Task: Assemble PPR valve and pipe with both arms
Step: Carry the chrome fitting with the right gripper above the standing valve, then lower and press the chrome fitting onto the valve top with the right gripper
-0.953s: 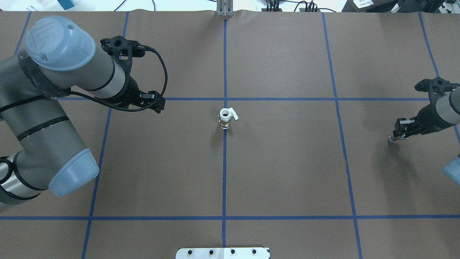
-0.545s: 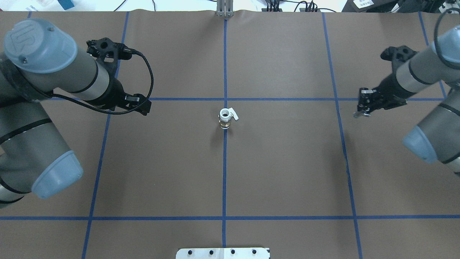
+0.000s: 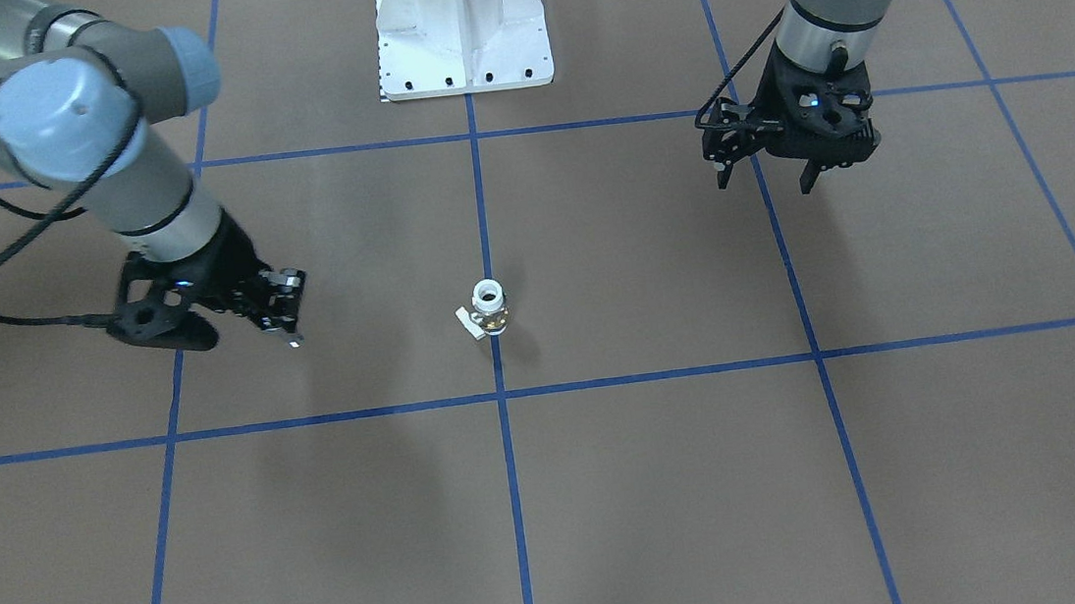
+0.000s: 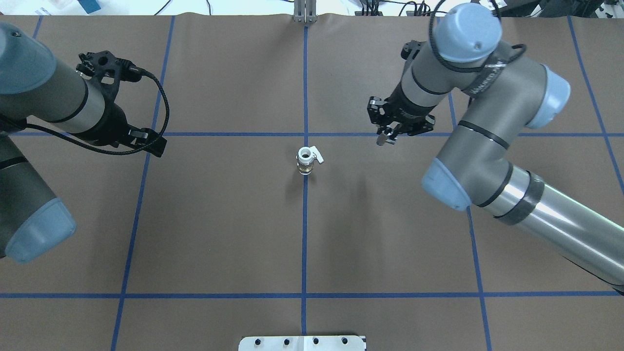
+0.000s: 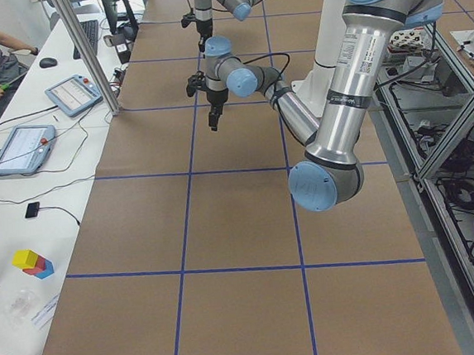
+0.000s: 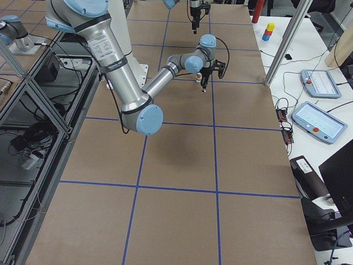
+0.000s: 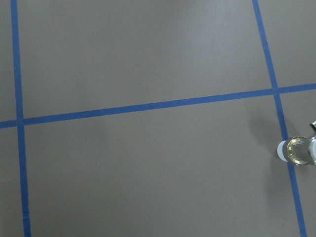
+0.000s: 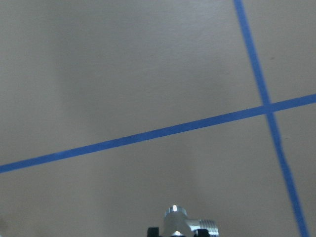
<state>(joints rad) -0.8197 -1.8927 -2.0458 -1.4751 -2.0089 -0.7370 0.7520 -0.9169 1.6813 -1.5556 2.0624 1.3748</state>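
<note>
On the bench [image 4: 219, 234], the left fingers [image 3: 808, 179] were held spread and empty, well apart from the valve [image 4: 307, 161], which stood upright mid-bench. The pipe [image 4: 381, 141] was clenched in the right fingers [image 4: 390, 129] (it would need to be lined up squarely over the valve's open top before lowering).

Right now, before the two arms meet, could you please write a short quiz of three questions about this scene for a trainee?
1. True or false: the PPR valve stands upright on the table, and no gripper touches it.
2. Fill in the word: the left gripper is ____ and holds nothing.
3. Choose one: what holds the pipe?
A) the left gripper
B) the right gripper
C) nothing, it lies on the table

Key: 1 true; 2 open; 3 B.
</note>
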